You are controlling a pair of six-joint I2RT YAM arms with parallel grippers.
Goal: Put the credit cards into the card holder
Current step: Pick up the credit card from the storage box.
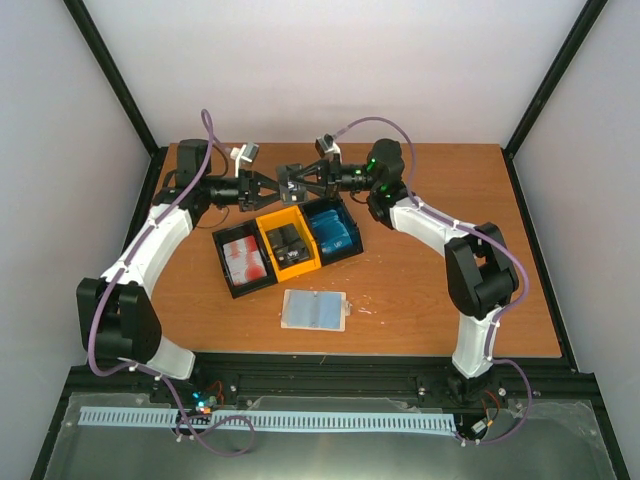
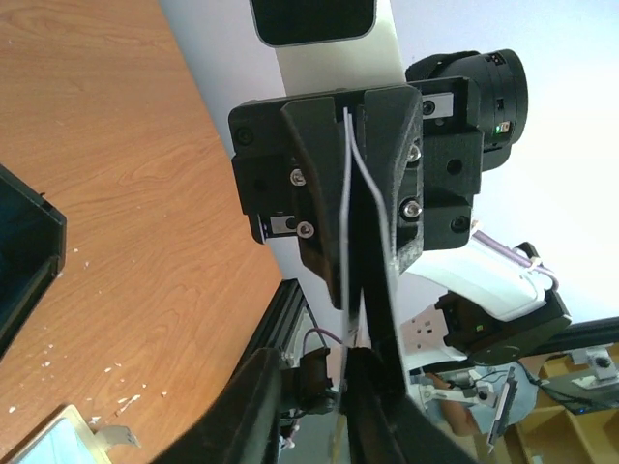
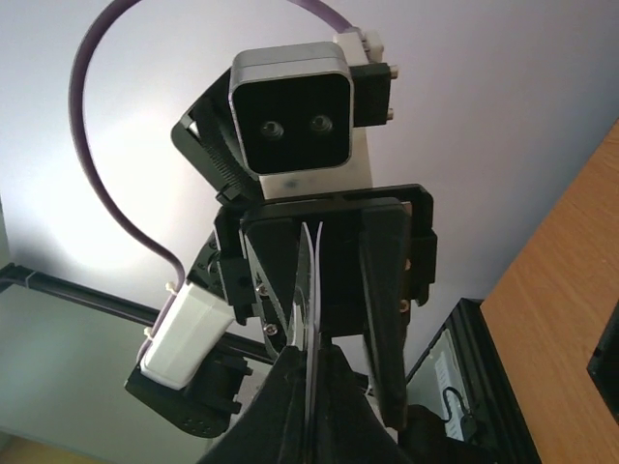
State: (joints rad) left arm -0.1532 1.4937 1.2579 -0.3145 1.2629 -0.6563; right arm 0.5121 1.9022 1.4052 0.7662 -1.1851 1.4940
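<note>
Above tray [image 1: 221, 260], thin bowed card [image 2: 350, 213] edge-on; right pincer [image 3: 311, 377] clamps it, left pincer [image 2: 314, 365] narrow.

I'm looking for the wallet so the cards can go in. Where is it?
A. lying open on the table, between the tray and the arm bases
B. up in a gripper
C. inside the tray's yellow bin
A: the wallet lies open on the table, its pale blue inside facing up, apart from the tray.
</note>
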